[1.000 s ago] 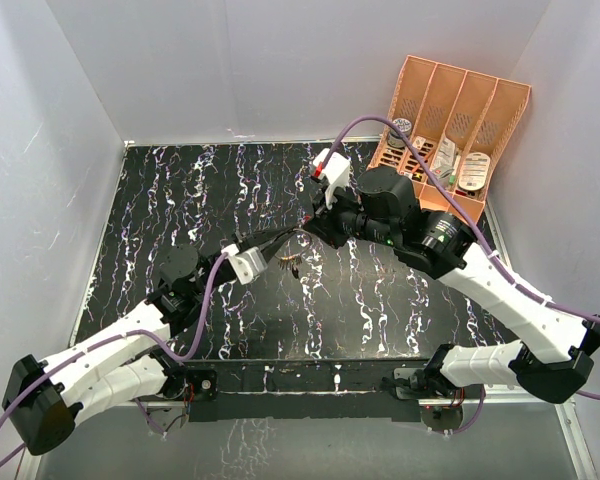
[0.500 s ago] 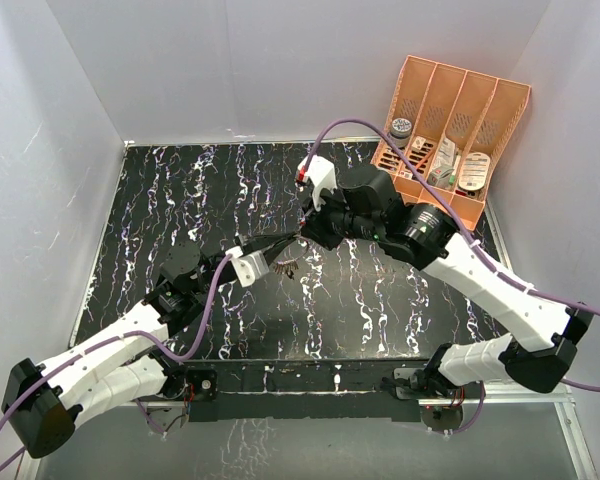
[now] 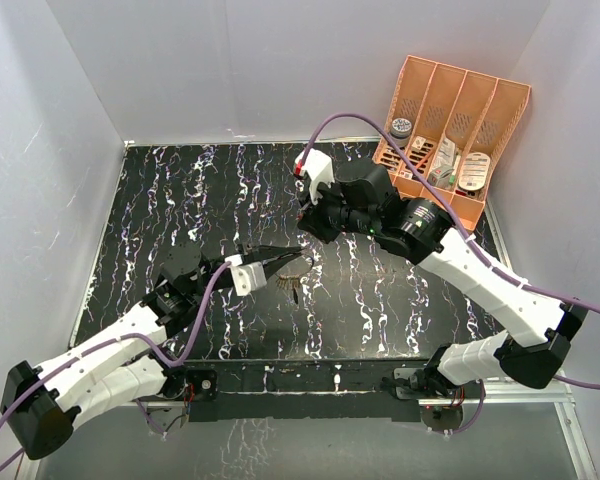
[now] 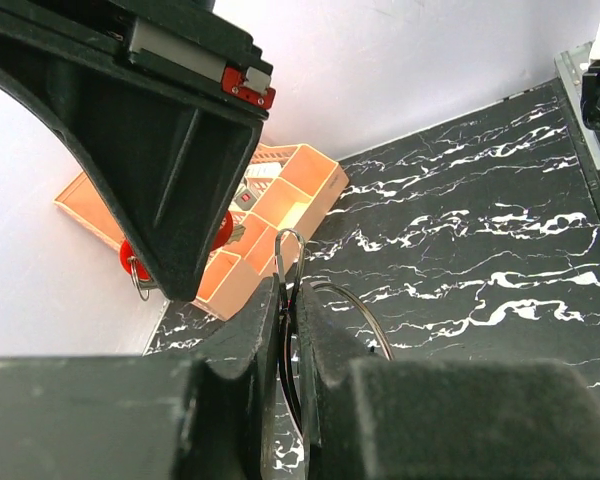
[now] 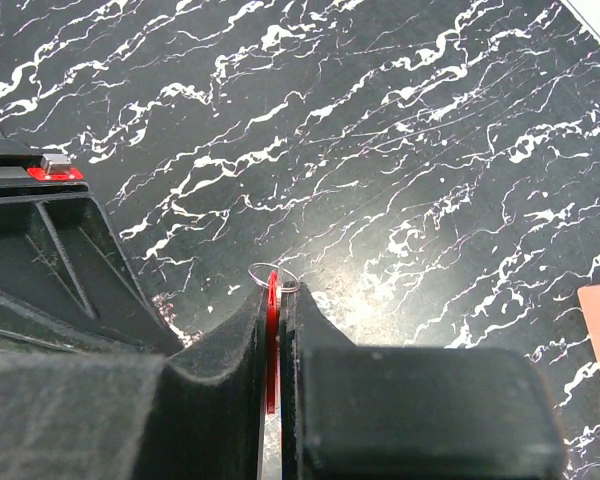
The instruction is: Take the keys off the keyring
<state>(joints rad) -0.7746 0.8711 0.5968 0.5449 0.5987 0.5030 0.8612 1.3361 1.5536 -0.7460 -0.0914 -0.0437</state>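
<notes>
The keyring point(image 4: 298, 290), clenched in the jaws of the left gripper point(image 3: 291, 252) above mid-counter point(image 3: 180, 200) with the keys point(image 3: 293, 284) dangling below, has drawn apart from the right gripper point(image 3: 307, 212), whose jaws pinch the red piece point(image 5: 271, 330), apparently now pulled free.

Place: a robotics lab test cell, not a home, shop or office.
Enclosure: plain white panels point(image 3: 260, 60) box the desk point(image 3: 180, 200) in on three sides; they are bare, with no décor.
Desk: a black sheet with white veining, with a metal strip along its edges.
Arms: a left arm point(image 3: 110, 355) and a right arm point(image 3: 480, 280), white and black, are bolted side by side to a black rail point(image 3: 310, 378) at the near edge.
Cabling: purple cables point(image 3: 352, 117) loop openly along the arms.
Props: an orange slotted organiser point(image 3: 510, 100) leans in the far right corner, holding small odds and ends.
</notes>
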